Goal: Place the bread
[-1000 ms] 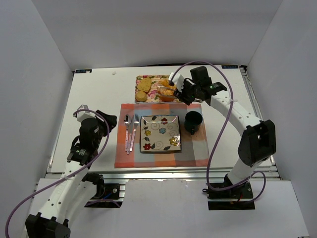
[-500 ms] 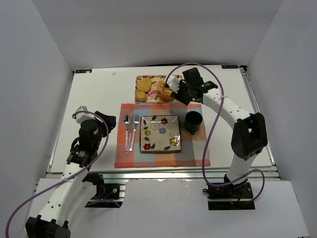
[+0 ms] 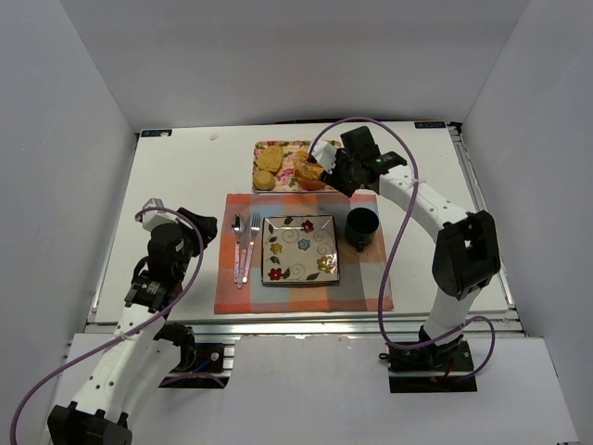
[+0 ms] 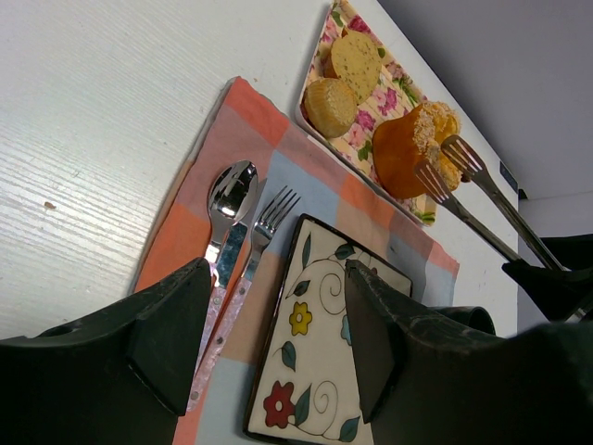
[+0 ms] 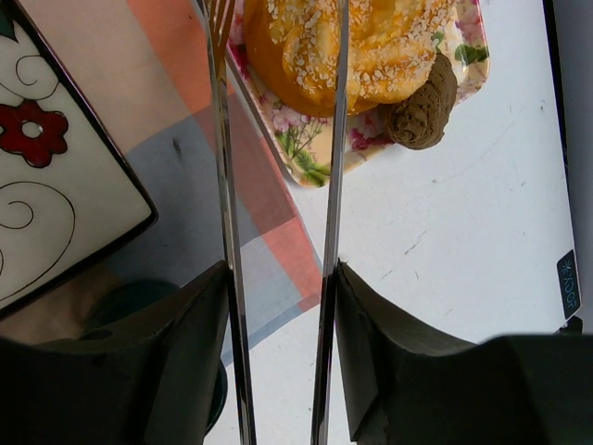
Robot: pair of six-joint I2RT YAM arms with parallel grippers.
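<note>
Top external view: the orange-golden round bread with a pale ridged top [image 3: 310,174] sits at the right end of the floral rectangular tray [image 3: 287,145], close to the far edge of the worktop near its middle. The right gripper [image 3: 339,170] reaches it with long metal tongs [image 3: 322,171]; the left gripper [image 3: 199,227] hangs near the left edge. Count: one bread, one tray, two plain tan rolls [image 3: 270,158], one orange checked placemat [image 3: 306,295], one square flower-patterned plate [image 3: 299,248], one dark cup [image 3: 362,225], one steel spoon [image 3: 237,243], one steel fork [image 3: 250,243]. Left wrist view: the left gripper [image 4: 278,352] stands wide apart and holds nothing. Both tong tips bear high on the bread [image 4: 403,153]; on that rounded crust the thin tips may slide, letting the bread roll out on lifting. Right wrist view: the right gripper [image 5: 278,371] is closed onto the two arms of the tongs [image 5: 227,232], which straddle the bread [image 5: 278,46]; clamping force cannot be judged. One small dark brown muffin [image 5: 422,102] lies just beside the bread and may be dragged along. A low carry toward the plate, the likely destination, could clip the cup; over-squeezing would dent the crust.
</note>
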